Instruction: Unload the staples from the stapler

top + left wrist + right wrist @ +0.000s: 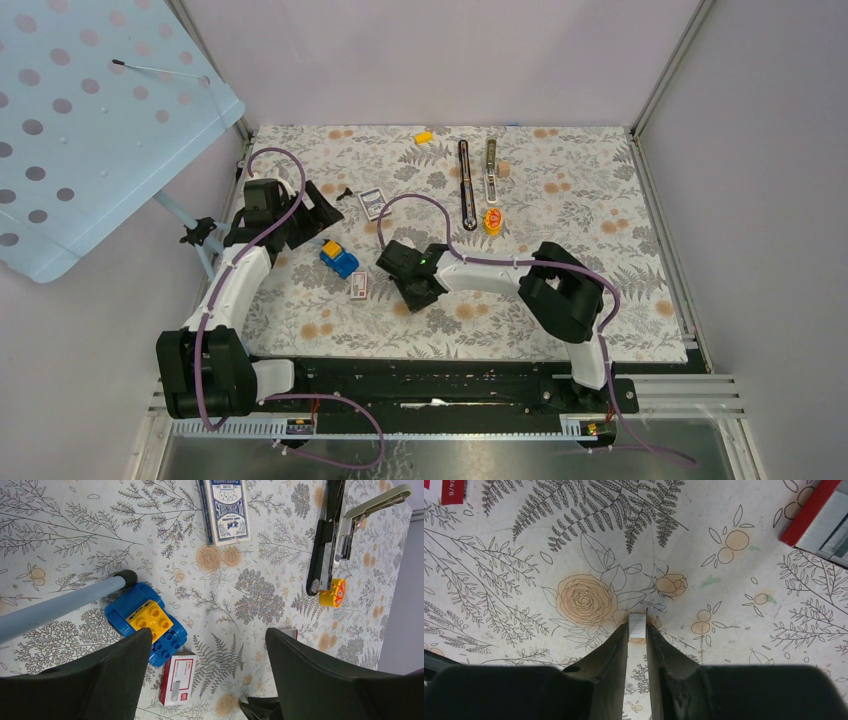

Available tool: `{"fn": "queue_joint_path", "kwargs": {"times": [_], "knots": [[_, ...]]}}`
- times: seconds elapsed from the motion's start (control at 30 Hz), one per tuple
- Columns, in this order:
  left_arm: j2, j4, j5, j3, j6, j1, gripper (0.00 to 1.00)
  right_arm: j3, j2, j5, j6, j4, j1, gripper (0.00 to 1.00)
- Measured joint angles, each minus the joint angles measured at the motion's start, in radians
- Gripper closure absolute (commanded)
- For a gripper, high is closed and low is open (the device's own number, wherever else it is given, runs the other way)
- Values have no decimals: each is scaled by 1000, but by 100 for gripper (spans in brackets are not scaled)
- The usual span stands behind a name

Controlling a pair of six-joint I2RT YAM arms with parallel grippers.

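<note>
The stapler [467, 185] lies opened out at the back of the table, its black bar beside the hinged silvery-tan rail [491, 165]; the left wrist view has it at upper right [324, 540]. A short silver strip of staples [637, 626] rests on the floral mat, and my right gripper [637, 630] is shut on it, one fingertip against each side. From above, the right gripper [415, 290] sits mid-table and hides the strip. My left gripper [207, 635] hangs wide open above the mat at the left [318, 218], holding nothing.
A blue toy car with a yellow brick [339, 259] and a red-and-white little box [361, 286] lie left of the right gripper. A card deck [373, 201], an orange-yellow round piece [492, 221] and a second small box [819, 520] are nearby. A stand leg [65, 605] crosses the left.
</note>
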Motion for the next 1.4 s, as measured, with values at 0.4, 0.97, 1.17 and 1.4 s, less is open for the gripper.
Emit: {"fn": "queue_joint_path", "kwargs": {"times": [0.4, 0.97, 1.17, 1.4], "knots": [[0, 0, 1, 0, 0, 3, 12, -1, 0, 10, 8, 32, 1, 76], [0, 0, 2, 0, 0, 6, 12, -36, -107, -36, 8, 81, -201, 74], [0, 0, 2, 0, 0, 6, 12, -37, -107, -30, -4, 81, -243, 74], [0, 0, 2, 0, 0, 6, 12, -37, -107, -3, -12, 82, -253, 74]]}}
